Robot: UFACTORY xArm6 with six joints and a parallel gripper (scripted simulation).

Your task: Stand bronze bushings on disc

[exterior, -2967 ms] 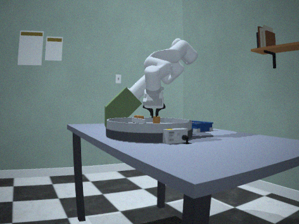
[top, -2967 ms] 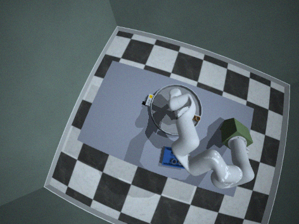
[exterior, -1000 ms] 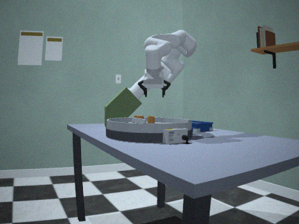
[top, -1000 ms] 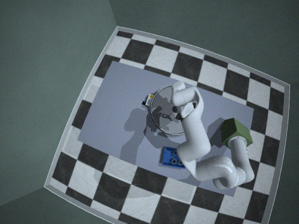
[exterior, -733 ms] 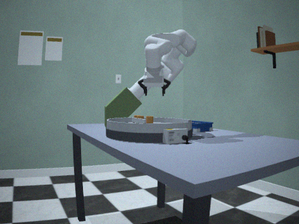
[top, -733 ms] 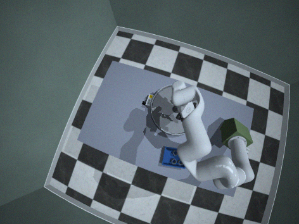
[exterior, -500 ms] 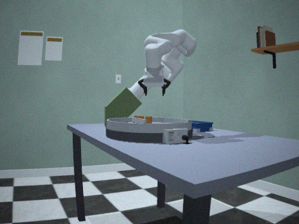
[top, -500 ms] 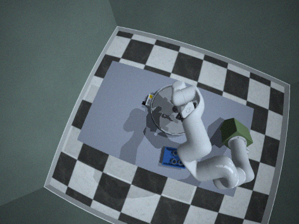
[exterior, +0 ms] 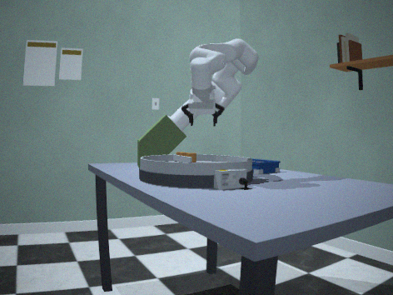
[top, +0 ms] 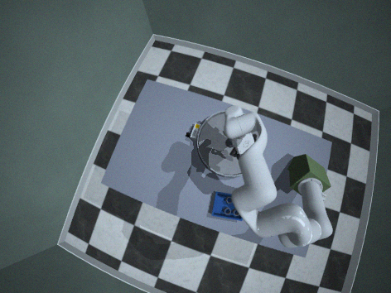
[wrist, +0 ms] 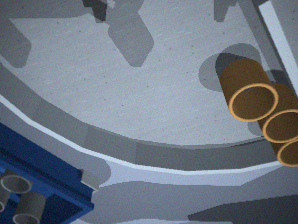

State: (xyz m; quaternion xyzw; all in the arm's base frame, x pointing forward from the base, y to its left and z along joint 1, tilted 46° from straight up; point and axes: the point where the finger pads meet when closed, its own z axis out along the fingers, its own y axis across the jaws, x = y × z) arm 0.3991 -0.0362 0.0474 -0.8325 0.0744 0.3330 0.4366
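Note:
Three bronze bushings [wrist: 247,90] [wrist: 282,120] [wrist: 291,151] stand upright and close together on the turntable's grey disc [wrist: 125,95] [top: 211,132]. In the side view they show as a bronze patch [exterior: 186,156] just above the turntable's rim [exterior: 187,164]. My gripper [exterior: 202,121] is open and empty, and it hangs high above the disc. In the overhead view the wrist mostly hides it. The blue crate [wrist: 45,170] [top: 218,205] [exterior: 266,165] stands beside the turntable and holds steel bushings [wrist: 15,182] [wrist: 31,207] [top: 227,199].
A small control box [exterior: 228,178] [top: 195,128] sits on the turntable's side. The arm's green base block [top: 308,171] [exterior: 160,139] stands at the table's far side. The arm reaches over the crate and the disc's right part.

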